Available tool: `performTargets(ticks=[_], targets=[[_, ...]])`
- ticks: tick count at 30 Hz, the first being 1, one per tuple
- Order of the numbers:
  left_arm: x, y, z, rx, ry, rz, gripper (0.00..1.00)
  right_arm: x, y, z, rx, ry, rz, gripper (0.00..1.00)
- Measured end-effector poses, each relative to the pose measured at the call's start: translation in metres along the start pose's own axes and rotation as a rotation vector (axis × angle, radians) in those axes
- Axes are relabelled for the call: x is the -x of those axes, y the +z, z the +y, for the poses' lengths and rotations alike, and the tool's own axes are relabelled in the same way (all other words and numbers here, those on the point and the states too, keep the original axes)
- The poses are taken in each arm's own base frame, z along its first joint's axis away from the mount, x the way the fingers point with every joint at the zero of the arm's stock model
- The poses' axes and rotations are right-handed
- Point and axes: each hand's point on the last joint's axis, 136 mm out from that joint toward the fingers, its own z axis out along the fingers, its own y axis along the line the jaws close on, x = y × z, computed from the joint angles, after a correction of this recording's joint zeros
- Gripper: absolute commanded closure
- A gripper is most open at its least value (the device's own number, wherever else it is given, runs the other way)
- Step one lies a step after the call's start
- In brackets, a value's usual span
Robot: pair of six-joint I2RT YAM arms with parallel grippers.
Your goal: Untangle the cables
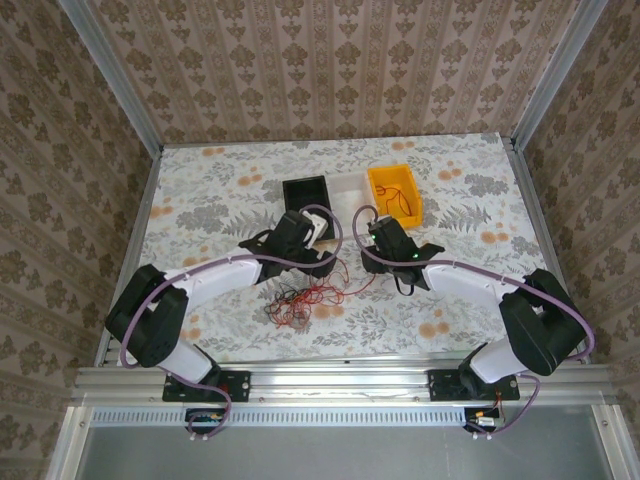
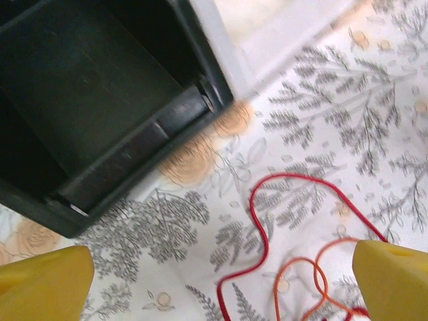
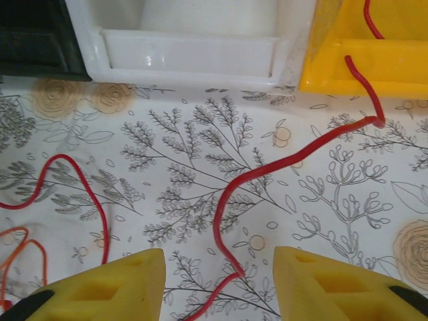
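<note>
Red wire (image 3: 267,167) half in yellow bin (image 3: 374,67); left pincer (image 2: 221,254) and right pincer (image 3: 217,267) both spread, so next is probably a pinch on it.

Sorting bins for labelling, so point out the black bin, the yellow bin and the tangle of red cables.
black bin (image 2: 127,157), left wrist view, near wall.
yellow bin (image 3: 408,70), right wrist view, front wall.
red cables (image 1: 300,300), top view, middle of the tangle.

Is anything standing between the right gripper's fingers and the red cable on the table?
Nothing visible. The red cable lies on the table and passes between the spread fingers of the right gripper; the white bin sits beyond it.
</note>
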Motion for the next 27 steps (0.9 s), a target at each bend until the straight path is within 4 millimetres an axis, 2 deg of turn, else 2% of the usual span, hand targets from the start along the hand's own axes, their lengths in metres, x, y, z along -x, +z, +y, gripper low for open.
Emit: performTargets(ticks=[7, 12, 15, 17, 20, 25, 27], targets=[[-0.027, -0.004, -0.010, -0.058, 0.046, 0.112, 0.00, -0.020, 0.022, -0.007, -0.041, -0.038, 0.078, 0.53], [-0.043, -0.028, -0.016, -0.105, 0.055, 0.177, 0.00, -0.033, 0.040, -0.017, -0.068, -0.030, 0.141, 0.56], [-0.047, -0.047, -0.020, -0.132, 0.051, 0.191, 0.00, -0.034, 0.047, -0.018, -0.065, -0.033, 0.156, 0.70], [-0.052, -0.056, -0.021, -0.146, 0.046, 0.206, 0.00, -0.033, 0.049, -0.017, -0.056, -0.032, 0.160, 0.84], [-0.066, -0.061, -0.023, -0.163, 0.037, 0.251, 0.00, -0.032, 0.049, -0.015, -0.048, -0.027, 0.159, 0.95], [-0.093, -0.055, -0.024, -0.168, 0.015, 0.365, 0.01, -0.031, 0.049, -0.015, -0.050, -0.020, 0.158, 0.98], [-0.104, -0.048, -0.023, -0.157, 0.009, 0.416, 0.07, -0.030, 0.048, -0.017, -0.055, -0.013, 0.153, 0.99]])
